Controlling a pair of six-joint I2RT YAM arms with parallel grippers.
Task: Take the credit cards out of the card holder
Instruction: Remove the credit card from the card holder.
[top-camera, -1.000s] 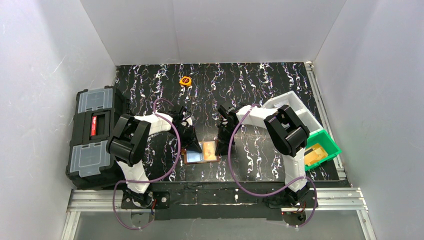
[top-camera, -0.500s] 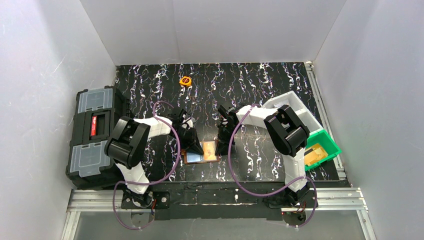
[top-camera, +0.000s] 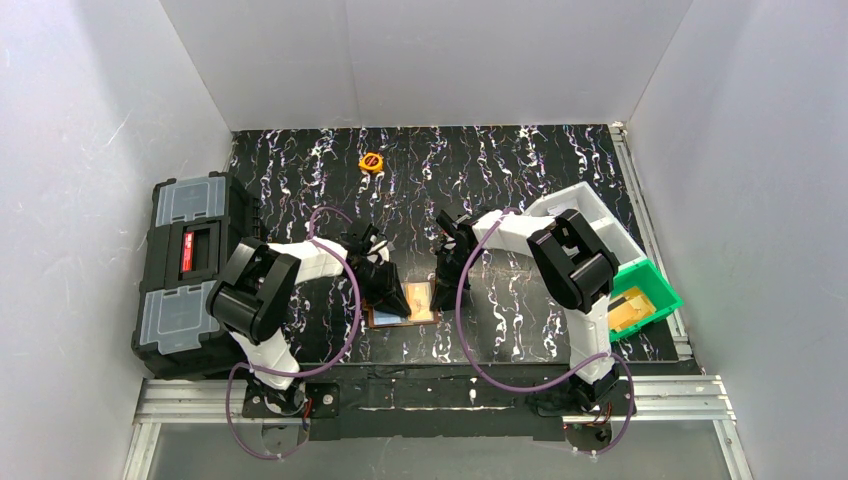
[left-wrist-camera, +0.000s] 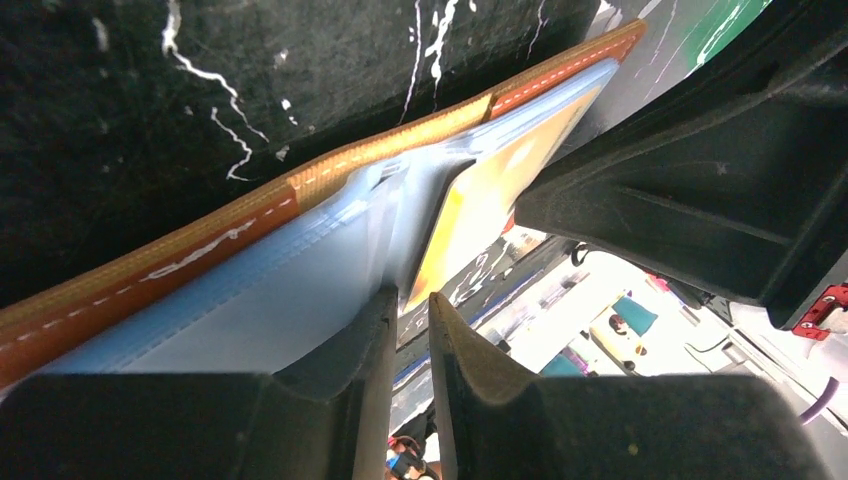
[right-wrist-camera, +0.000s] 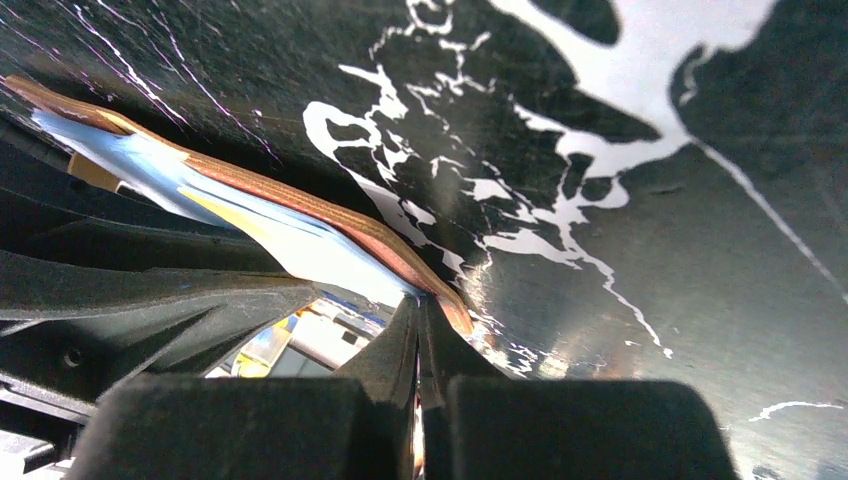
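The card holder lies open and flat on the black table near the front, brown leather rim around pale blue pockets. An orange-tan credit card shows in its right half, and again in the left wrist view. My left gripper is tip-down on the wallet's middle. Its jaws stand a narrow gap apart, one tip on the blue pocket, the other at the card's edge, nothing seen between them. My right gripper is shut, its tips pressed against the wallet's brown edge.
A black toolbox with grey lids stands at the left. A white bin and a green bin stand at the right. A small round orange object lies at the back.
My left gripper has moved a little nearer, further over the wallet's left half. The right arm and the wallet have not moved.
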